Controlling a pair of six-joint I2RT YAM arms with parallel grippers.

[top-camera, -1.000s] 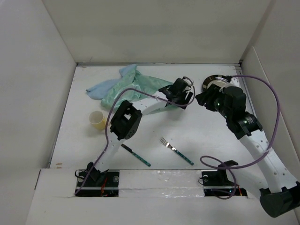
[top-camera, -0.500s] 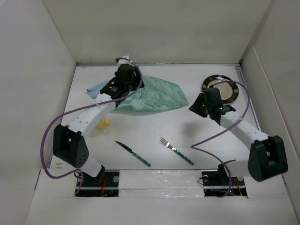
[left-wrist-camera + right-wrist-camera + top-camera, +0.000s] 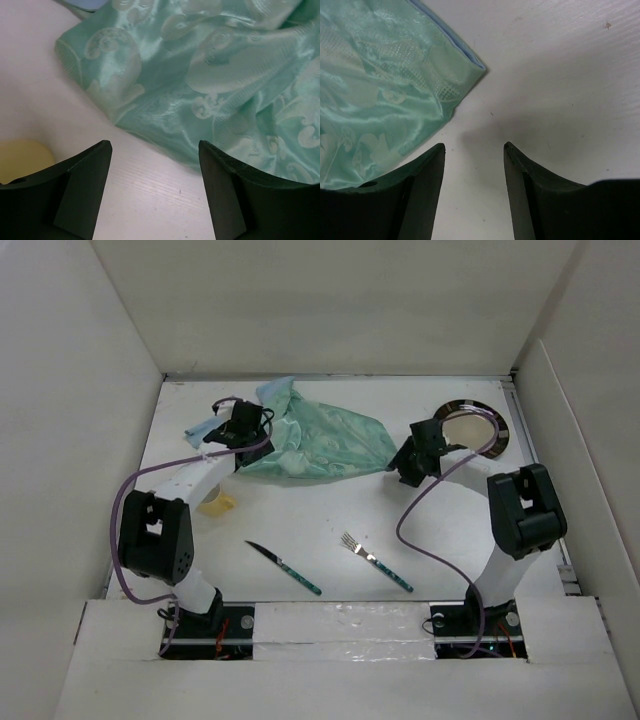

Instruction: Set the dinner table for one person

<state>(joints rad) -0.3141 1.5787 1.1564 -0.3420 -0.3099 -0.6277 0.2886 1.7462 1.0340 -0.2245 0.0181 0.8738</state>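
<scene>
The white dinner table (image 3: pixel 400 520) carries a mint-green patterned cloth (image 3: pixel 320 440) spread at the back centre. My left gripper (image 3: pixel 243 445) is open and empty, low over bare table at the cloth's left corner. In the left wrist view the cloth (image 3: pixel 210 85) lies just beyond that gripper (image 3: pixel 155 150). My right gripper (image 3: pixel 402 460) is open and empty next to the cloth's right corner. In the right wrist view that corner (image 3: pixel 380 90) lies ahead and left of the gripper (image 3: pixel 473 146). A dark-rimmed plate (image 3: pixel 470 425) lies at the back right.
A yellow cup (image 3: pixel 218 502) stands on the left, near my left arm, and shows in the left wrist view (image 3: pixel 20 157). A knife (image 3: pixel 285 568) and a fork (image 3: pixel 375 562) lie near the front. A blue cloth (image 3: pixel 205 430) sticks out behind the green one. White walls surround the table.
My left gripper went from the cloth's right end across to its left corner. The cloth still lies spread out. My right arm folded in, with its gripper now at the cloth's right corner.
</scene>
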